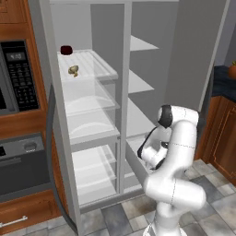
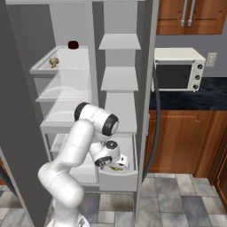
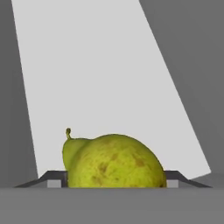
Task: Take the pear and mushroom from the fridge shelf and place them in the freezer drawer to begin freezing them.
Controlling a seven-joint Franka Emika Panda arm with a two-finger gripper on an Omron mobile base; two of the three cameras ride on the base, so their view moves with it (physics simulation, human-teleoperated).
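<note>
Pear (image 3: 113, 162) sits squarely between the gripper (image 3: 113, 178) tips at six o'clock, jaws spread wide around it, over the freezer drawer (image 2: 119, 179). One pear; one mushroom (image 1: 73, 70) on the fridge shelf (image 1: 99, 64).

Even, flat, shadowless rendered light

Grey and white floor tiles (image 2: 177, 199) spread below the claw (image 2: 116, 166). To its right stand wooden cabinets (image 2: 177, 137) under a dark table (image 2: 195, 95) carrying a white toaster oven (image 2: 177, 70). Far left, a black built-in microwave (image 1: 16, 76) sits above an oven (image 1: 23, 163).
</note>
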